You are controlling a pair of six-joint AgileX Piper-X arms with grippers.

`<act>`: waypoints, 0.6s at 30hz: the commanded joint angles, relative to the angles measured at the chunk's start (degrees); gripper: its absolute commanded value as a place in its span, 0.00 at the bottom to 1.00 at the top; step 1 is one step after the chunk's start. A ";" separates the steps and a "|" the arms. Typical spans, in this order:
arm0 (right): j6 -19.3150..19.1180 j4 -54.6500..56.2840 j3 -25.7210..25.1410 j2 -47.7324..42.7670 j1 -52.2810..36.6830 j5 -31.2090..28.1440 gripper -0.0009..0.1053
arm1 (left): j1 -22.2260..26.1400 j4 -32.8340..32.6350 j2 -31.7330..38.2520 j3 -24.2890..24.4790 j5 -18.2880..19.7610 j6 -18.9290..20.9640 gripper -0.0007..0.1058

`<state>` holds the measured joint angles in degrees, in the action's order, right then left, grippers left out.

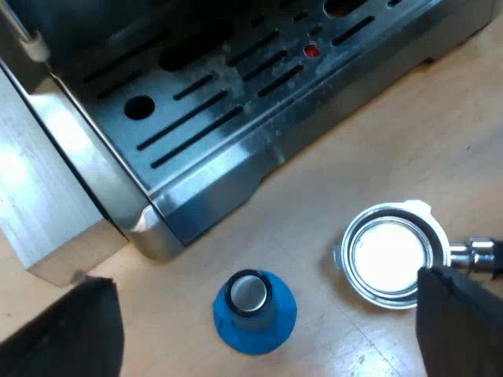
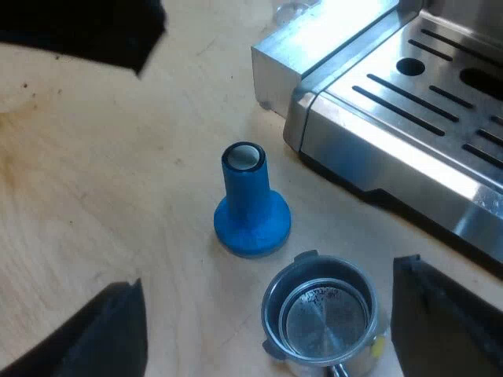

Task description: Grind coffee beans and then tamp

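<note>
While beside tamper point(image 2: 250, 206), holder point(image 2: 269, 308) empty.

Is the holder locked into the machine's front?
No, the holder lies loose on the table beside the tamper, apart from the machine.

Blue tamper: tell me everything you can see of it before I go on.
The blue tamper looks like matte plastic: a wide round base flaring up into a narrower neck, topped by a dark ring around a pale, shiny cap. It stands upright on its base on the wooden table, between the espresso machine's drip tray corner and the metal holder, apart from both. Only the table touches it.
</note>
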<state>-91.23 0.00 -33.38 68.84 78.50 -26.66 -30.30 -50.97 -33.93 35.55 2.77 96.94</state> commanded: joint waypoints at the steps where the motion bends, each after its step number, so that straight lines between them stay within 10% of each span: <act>1: 0.06 0.00 -0.24 -0.28 0.06 -0.22 0.63 | -0.05 0.59 -1.91 0.24 -0.93 -0.31 0.72; 18: 0.06 0.00 -0.24 -0.28 0.21 -0.22 0.63 | -0.05 6.03 -22.21 0.24 -2.00 -2.10 0.72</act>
<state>-91.23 0.00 -33.38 68.84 78.50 -26.66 -30.30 -45.69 -55.94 35.55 2.06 95.21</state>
